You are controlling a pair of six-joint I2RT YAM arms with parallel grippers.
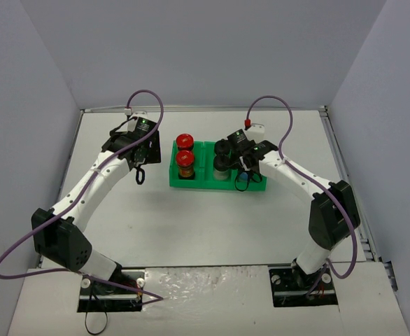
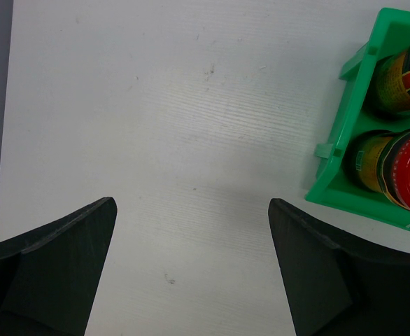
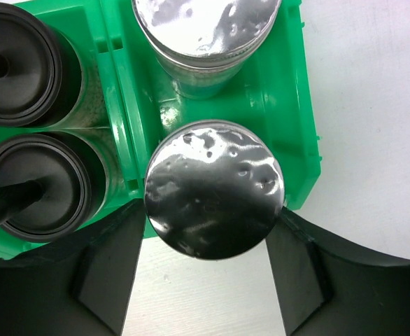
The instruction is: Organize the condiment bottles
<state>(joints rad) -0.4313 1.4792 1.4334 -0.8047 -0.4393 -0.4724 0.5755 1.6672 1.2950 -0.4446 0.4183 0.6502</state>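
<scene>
my right gripper (image 3: 206, 213) is releasing, it seems, a silver-capped jar (image 3: 215, 189), with the second silver jar (image 3: 205, 28) just ahead of it in the green tray (image 3: 292, 105). my left gripper (image 2: 191, 231) is hanging spread. if i am releasing off-centre, the jar is tipping over the rim.

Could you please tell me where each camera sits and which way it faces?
Top external: above and behind the bases, looking down on the green tray; both arms show.
Left wrist: on the left arm, facing down at table and red-capped jars; open fingers show.
Right wrist: on the right arm, straight down on a silver-capped jar between its fingers.
Shared: all see the tray.
</scene>
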